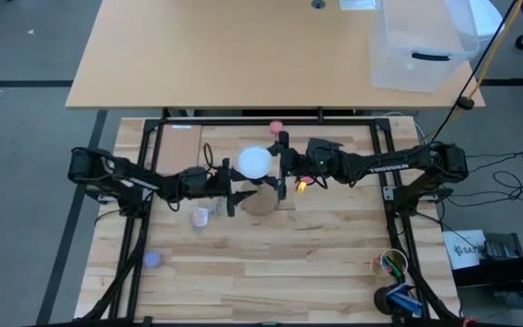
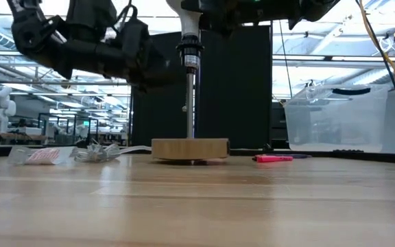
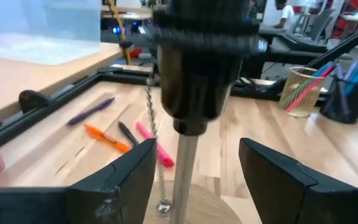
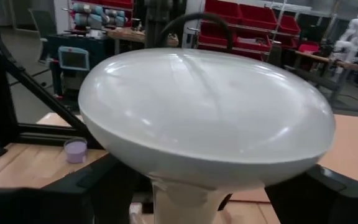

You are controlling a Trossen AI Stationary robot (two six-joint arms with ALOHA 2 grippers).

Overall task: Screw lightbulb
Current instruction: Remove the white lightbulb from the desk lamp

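Observation:
The white lightbulb (image 1: 254,162) stands upright on the black socket (image 2: 189,51). The socket tops a thin metal post (image 2: 190,103) fixed in the round wooden disc (image 2: 190,148), which rests flat on the table. The bulb's globe fills the right wrist view (image 4: 204,118). My right gripper (image 1: 278,168) comes level from the table's right and holds the bulb. My left gripper (image 1: 237,195) comes from the left, lower down. It is open, with one finger on either side of the post (image 3: 182,180), touching nothing. My right gripper holds the lightbulb between its two fingers (image 4: 101,183), which stand on opposite sides just under the globe's widest part (image 4: 123,158). The fingers come level from the table's right. The globe hides the exact place of contact. The bulb stands upright, with its neck (image 4: 179,199) down on the socket.
A pink ball (image 1: 276,127) lies beyond the disc. Markers (image 1: 302,186) lie to its right and crumpled wrappers (image 1: 201,216) to its left. A small purple thing (image 1: 152,260) lies at the near left. A cup of pens (image 1: 393,263) stands at the near right. A clear bin (image 1: 420,45) stands on the far desk.

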